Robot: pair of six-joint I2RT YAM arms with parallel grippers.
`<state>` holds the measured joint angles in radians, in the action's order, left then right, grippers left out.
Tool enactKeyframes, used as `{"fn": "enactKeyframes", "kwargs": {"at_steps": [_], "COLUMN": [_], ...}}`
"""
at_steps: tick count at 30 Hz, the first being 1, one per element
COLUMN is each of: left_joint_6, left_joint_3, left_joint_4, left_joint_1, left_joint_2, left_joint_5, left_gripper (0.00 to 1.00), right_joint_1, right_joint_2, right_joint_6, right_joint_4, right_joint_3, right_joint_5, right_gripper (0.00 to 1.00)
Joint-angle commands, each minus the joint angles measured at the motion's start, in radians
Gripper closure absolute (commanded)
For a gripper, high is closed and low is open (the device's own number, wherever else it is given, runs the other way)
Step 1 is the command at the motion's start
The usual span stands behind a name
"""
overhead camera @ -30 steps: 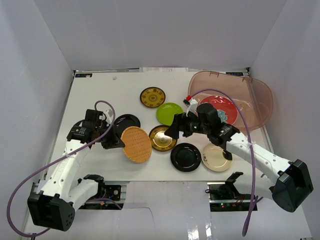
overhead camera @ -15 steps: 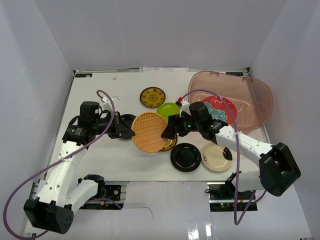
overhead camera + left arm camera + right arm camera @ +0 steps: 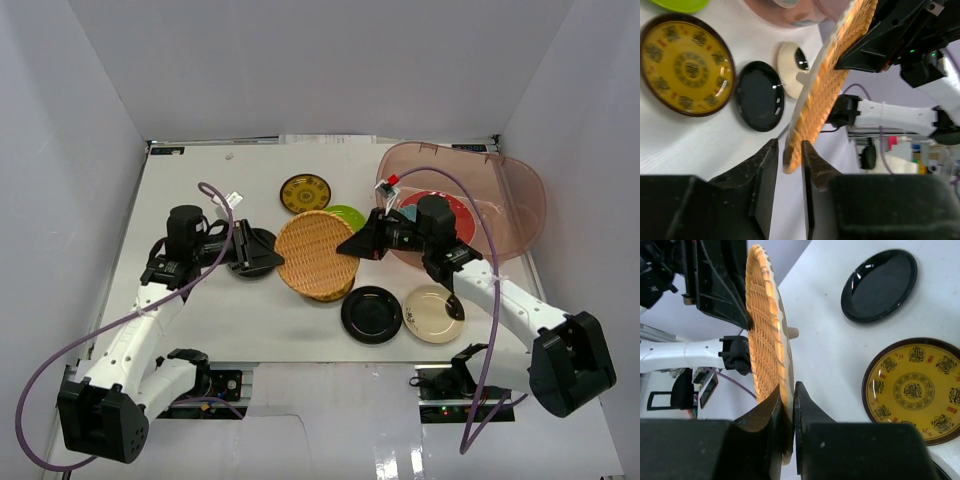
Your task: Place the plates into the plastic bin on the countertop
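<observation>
The right end effector point(image 3: 350, 245) is clamped, jaws drawn close, on the rim of the woven plate point(image 3: 315, 255), and the left end effector's jaws are opening at the opposite rim. The plate is held tilted off the surface point(image 3: 200, 180), near a black plate point(image 3: 372, 313), just left of the bin point(image 3: 515, 185), in which a red plate point(image 3: 455, 208) is seen.
</observation>
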<state>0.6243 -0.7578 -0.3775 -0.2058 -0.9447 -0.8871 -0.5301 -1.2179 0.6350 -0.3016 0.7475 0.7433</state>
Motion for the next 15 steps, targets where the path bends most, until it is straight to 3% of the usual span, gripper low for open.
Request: {"fn": "enactKeyframes", "kwargs": {"at_steps": [1,2,5,8,11,15], "left_joint_6": [0.077,0.072,0.092,0.129,0.137,0.16], "left_joint_3": [0.006,0.026,0.102,0.164,0.193,0.209], "left_joint_4": [0.144,0.144,0.22,0.262,0.264,0.278], "left_joint_1": [-0.018,-0.018,-0.021,-0.032,-0.058,-0.128], "left_joint_2": [-0.002,-0.003,0.021,0.035,-0.005,-0.08], "left_joint_5": [-0.121,-0.107,-0.055,0.031,0.135,0.258], "left_gripper": [0.61,0.47,0.33,0.3,0.29,0.29], "right_joint_1": [0.053,0.114,0.234,0.446,0.583,0.679], "right_joint_2": [0.064,0.083,0.139,0.137,0.101,0.052], "right_joint_6": [0.031,0.04,0.051,0.063,0.104,0.1], "right_joint_4": [-0.09,-0.08,-0.018,0.088,0.093,0.119], "right_joint_3": [0.018,0.03,0.093,0.162,0.15,0.132], "right_joint_5": [-0.053,-0.064,-0.108,-0.189,-0.3,-0.459], "right_gripper": [0.92,0.92,0.92,0.92,0.92,0.92]}}
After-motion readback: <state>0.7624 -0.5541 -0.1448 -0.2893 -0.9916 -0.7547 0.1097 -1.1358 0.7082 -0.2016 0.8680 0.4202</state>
